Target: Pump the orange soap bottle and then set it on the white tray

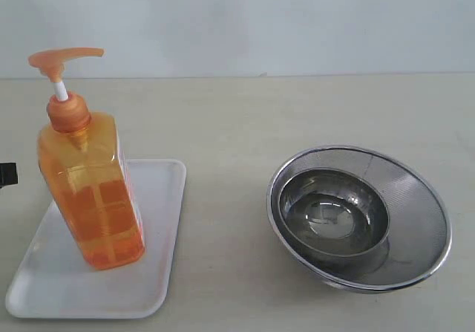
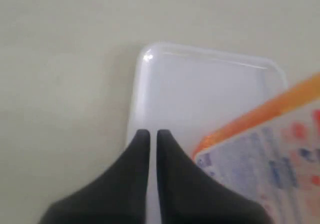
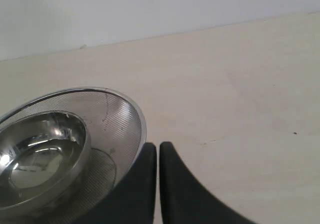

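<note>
**Flat white plastic tray [image 1: 159, 220] bears tall clear-orange soap bottle [image 1: 93, 198], upright**

I judge it stiff, slick, top-heavy; take the flat sides mid-body. Left gripper [image 2: 149, 132] and right gripper [image 3: 158, 145] pinched together, empty. Round steel mesh bowl [image 1: 427, 220] well apart.

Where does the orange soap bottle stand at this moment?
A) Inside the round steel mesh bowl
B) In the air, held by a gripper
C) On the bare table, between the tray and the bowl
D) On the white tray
D: the orange soap bottle stands upright with its base on the white tray, and the mesh bowl at the other side holds only a smaller steel bowl.
</note>
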Available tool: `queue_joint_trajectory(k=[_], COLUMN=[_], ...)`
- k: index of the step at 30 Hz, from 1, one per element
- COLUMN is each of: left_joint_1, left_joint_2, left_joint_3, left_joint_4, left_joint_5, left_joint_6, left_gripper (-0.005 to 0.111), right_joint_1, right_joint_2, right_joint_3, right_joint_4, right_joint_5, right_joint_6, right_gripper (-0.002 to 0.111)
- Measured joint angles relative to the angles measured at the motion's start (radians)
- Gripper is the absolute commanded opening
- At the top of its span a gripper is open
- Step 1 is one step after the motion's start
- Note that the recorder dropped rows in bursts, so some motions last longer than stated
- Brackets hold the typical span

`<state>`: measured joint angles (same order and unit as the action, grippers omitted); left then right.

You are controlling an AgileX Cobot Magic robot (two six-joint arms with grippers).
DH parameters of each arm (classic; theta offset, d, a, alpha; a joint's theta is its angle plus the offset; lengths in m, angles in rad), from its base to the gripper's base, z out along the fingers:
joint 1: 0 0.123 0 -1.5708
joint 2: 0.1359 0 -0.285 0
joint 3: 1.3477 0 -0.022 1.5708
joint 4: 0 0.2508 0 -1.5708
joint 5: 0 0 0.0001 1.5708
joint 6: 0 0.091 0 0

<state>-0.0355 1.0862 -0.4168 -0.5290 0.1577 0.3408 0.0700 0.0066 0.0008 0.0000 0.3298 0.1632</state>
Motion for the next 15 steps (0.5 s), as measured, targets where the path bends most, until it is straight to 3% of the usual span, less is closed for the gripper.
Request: queue_joint_trajectory(k=[5,15], left_joint_1=[-0.058,-0.064], left_joint_2=[-0.186,-0.474], left_joint_3=[0.002,0.002], left_joint_4=[-0.010,-0.066], left_joint_5=[0.101,0.302], left_joint_6=[0.000,0.014], left_gripper=[0.005,0.005], right_joint_1=[0.000,0.000], right_joint_2=[0.000,0.000], right_joint_3=[0.000,0.000], right_joint_4=[0.000,0.000], right_joint_5=[0.000,0.000], right_joint_6=[0.000,0.000], right_gripper=[0.000,0.000])
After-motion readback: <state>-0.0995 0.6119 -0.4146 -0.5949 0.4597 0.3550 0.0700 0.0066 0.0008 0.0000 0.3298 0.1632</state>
